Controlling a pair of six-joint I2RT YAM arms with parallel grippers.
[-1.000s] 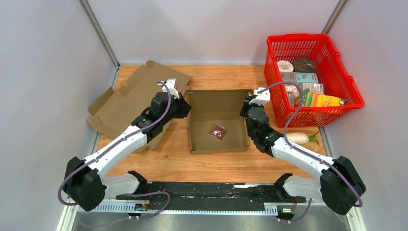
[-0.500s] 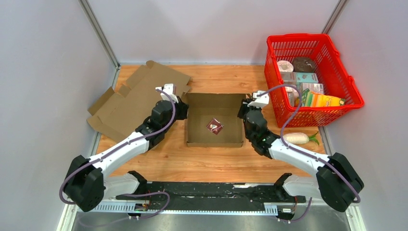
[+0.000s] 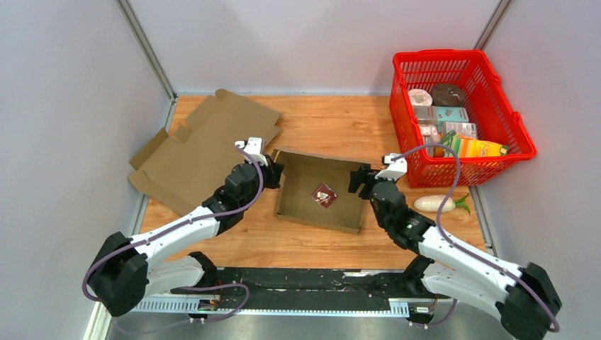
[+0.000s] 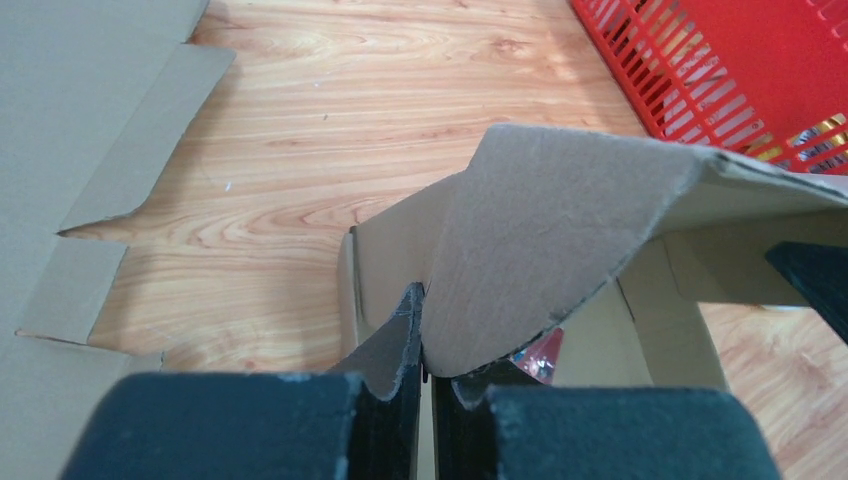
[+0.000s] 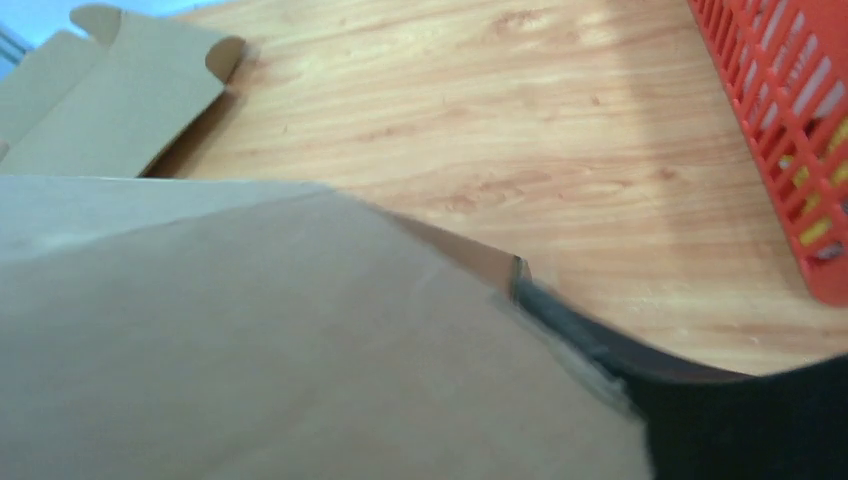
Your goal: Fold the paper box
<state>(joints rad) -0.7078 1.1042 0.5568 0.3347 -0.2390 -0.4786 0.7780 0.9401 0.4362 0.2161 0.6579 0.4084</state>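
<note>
Paper box [image 3: 301, 185] flap in tight left pincer [image 4: 428, 348]; right pincer [image 3: 356, 182]: opening.

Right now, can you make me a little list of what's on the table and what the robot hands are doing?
box: paper box, open-topped, mid-table
inside it: small red packet
left gripper: shut on the box's left flap
right gripper: at the box's right wall, opening
left side: flat cardboard
far right: red basket, packed with groceries

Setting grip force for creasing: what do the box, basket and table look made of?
Box: brown cardboard, matte; rough cut edges, creased flaps. Basket: probably plastic, red, slightly glossy; moulded lattice. Table: wood or wood-look laminate, smooth; visible grain.
</note>
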